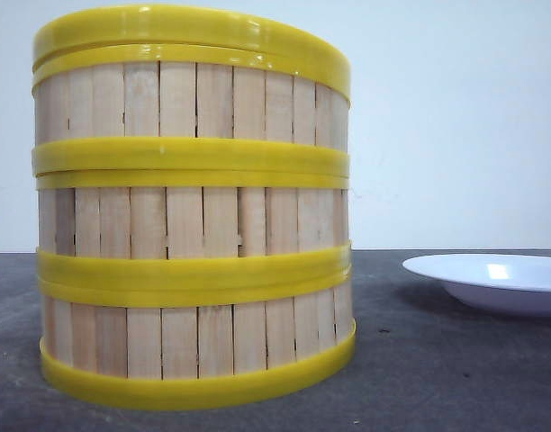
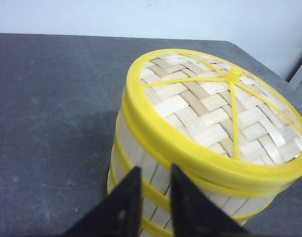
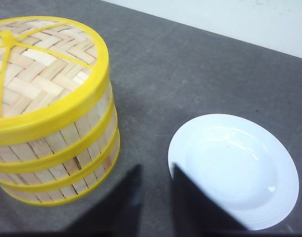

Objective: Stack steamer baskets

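On the left of the dark grey table [image 1: 456, 378] the three steamer baskets [image 1: 194, 261] stand stacked in one upright column, ring on ring, capped by the woven lid [image 2: 225, 111] with its yellow rim. Nothing inside the baskets can be seen. The left gripper [image 2: 155, 190] hangs just beside the stack's wall, jaws narrow and empty. To the right, apart from the stack, lies the empty white plate [image 3: 235, 170]; the right gripper [image 3: 156, 185] hovers above the table between them, jaws narrow, grasping nothing.

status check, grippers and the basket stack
Left gripper and right gripper both open, empty. Three steamer baskets stacked, lid on top. White plate beside the stack, apart.
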